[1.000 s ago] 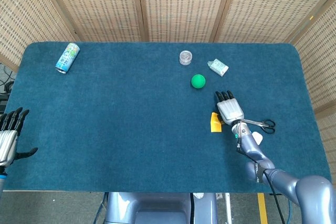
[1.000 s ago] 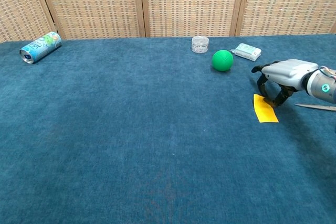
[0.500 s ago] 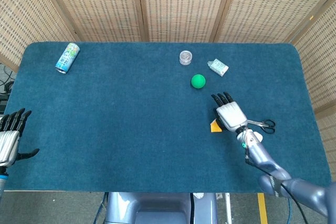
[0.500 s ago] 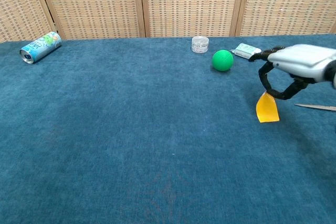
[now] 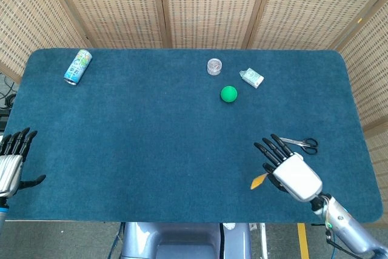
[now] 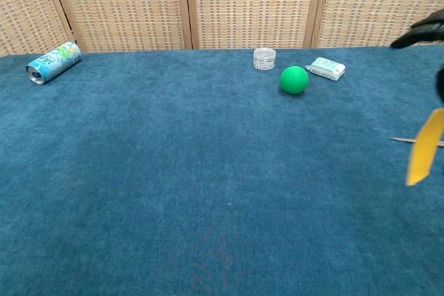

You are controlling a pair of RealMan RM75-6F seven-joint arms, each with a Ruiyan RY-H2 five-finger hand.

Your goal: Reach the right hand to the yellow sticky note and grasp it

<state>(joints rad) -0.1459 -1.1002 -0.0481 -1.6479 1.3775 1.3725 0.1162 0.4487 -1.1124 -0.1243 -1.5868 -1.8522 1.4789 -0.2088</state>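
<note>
The yellow sticky note (image 5: 259, 181) hangs pinched in the right hand (image 5: 290, 170), lifted off the blue surface (image 5: 151, 137) near its front right corner, close to the scissors (image 5: 301, 143). The left hand (image 5: 12, 161) hovers empty, fingers apart, at the left edge. The can (image 5: 77, 67) carries print too small to read.
</note>
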